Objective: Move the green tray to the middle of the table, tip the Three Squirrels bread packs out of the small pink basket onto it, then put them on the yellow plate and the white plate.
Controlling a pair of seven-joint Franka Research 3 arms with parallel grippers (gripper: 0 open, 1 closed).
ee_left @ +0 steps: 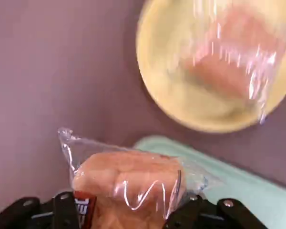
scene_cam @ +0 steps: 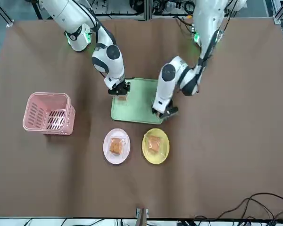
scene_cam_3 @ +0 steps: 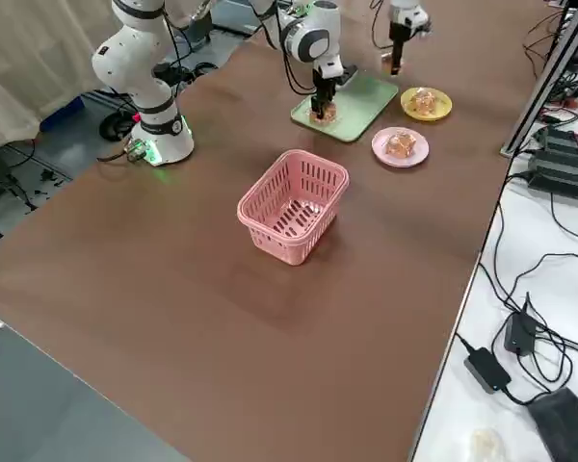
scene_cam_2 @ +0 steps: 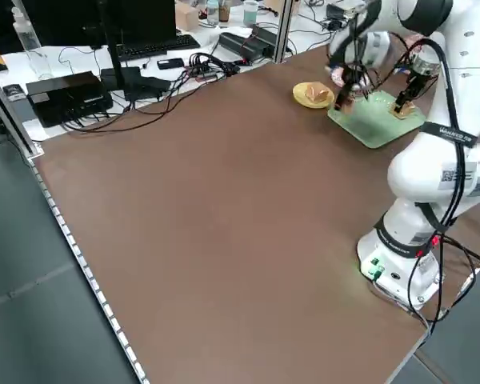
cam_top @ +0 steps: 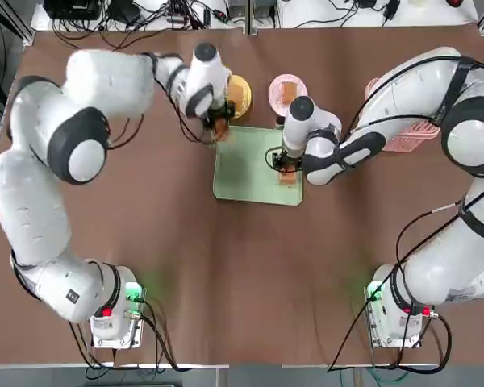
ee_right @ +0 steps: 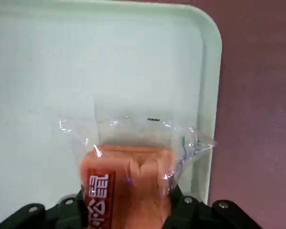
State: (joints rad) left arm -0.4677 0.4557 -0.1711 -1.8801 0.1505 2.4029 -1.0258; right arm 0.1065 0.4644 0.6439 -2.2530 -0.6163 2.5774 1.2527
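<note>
The green tray (cam_top: 250, 173) lies mid-table. My left gripper (cam_top: 219, 129) is at its far left corner, closing on a bread pack (ee_left: 128, 186) that sits at the tray's edge. My right gripper (cam_top: 288, 169) is at the tray's near right corner, closing on another bread pack (ee_right: 128, 176) on the tray. Just beyond the tray, the yellow plate (scene_cam: 155, 160) and the white plate (scene_cam: 116, 160) each carry one bread pack (scene_cam: 153, 143) (scene_cam: 115, 146). The small pink basket (scene_cam: 49, 113) stands upright far off on the robot's right and looks empty.
Cables and power bricks (scene_cam_3: 520, 337) lie on the white bench beyond the table's far edge. Bare brown table (cam_top: 242, 282) stretches between the tray and the arm bases.
</note>
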